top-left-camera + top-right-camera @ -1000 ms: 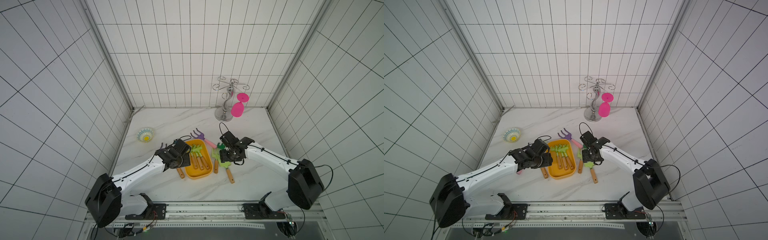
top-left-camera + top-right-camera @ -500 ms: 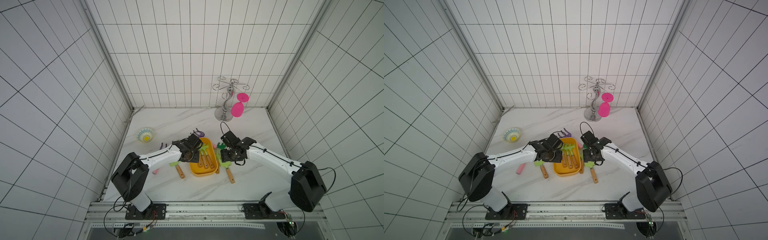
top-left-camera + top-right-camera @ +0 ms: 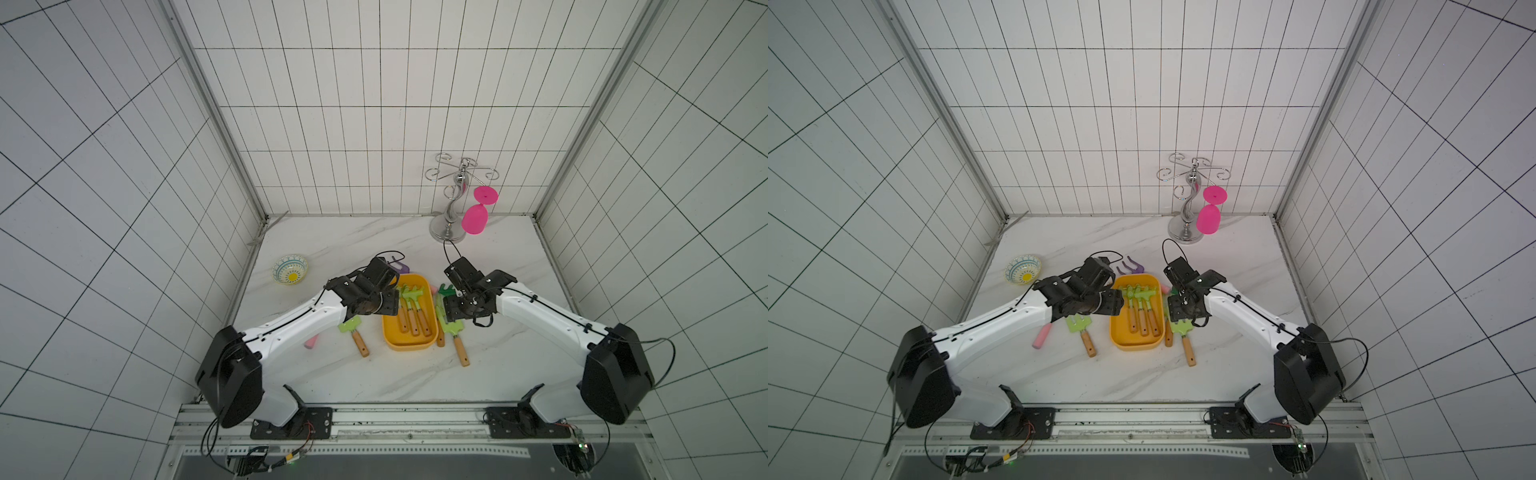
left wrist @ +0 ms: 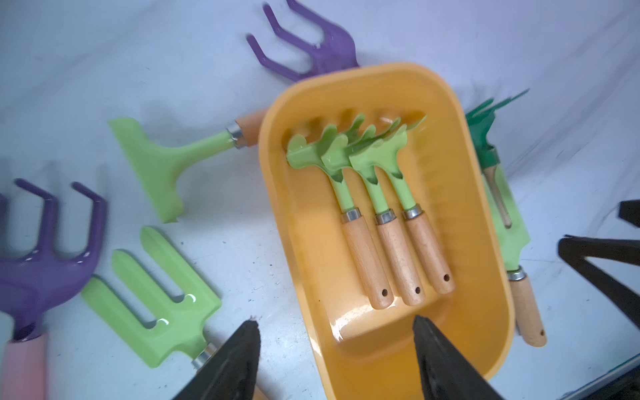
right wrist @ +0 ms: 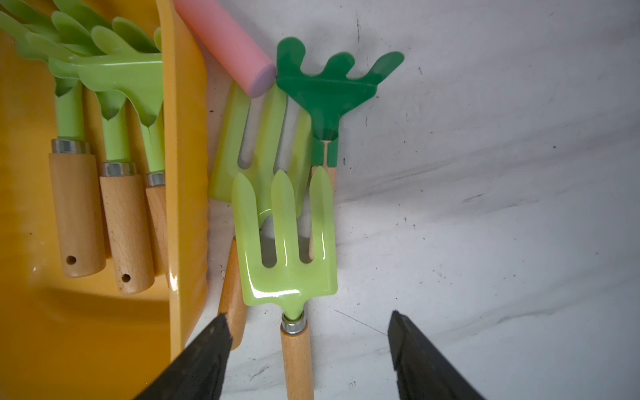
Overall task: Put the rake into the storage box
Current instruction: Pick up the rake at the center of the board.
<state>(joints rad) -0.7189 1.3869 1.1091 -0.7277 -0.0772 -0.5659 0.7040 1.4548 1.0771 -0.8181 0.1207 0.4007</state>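
Left gripper (image 4: 336, 346): fingers apart, nothing between them. One finger is over the floor of the storage box (image 4: 311, 242), the other over the tabletop (image 4: 242, 242). Right gripper (image 5: 308, 315): also apart, straddling the handle of the top fork (image 5: 287, 263), not clamped on it.

Counts:
- light green rakes (image 4: 372, 162): 3, all inside the storage box, side by side, heads toward the back wall
- dark green rake (image 5: 329, 86): 1, on the tabletop just beside the box's outer wall on the right arm's side, not in the box
- light green forks: 3. The top fork overlaps the lower fork (image 5: 263, 138) beside the box, and the lone fork (image 4: 156, 294) lies on the left arm's side
- light green hoe (image 4: 156, 166): 1, on the tabletop
- purple cultivators: 2. The far cultivator (image 4: 318, 48) is at the box's far end, the near cultivator (image 4: 45, 263) is next to the lone fork
- bowl (image 3: 291, 270), metal stand (image 3: 446, 224), pink goblet (image 3: 475, 220): 1 each

View differences:
- Left wrist only — the hoe and the near cultivator's head. Neither shows in the top views.
- Right wrist only — the fork overlap, and a pink handle (image 5: 225, 45) touching the dark green rake's head.
- Both top views only — bowl, stand, goblet hanging upside down on the stand.
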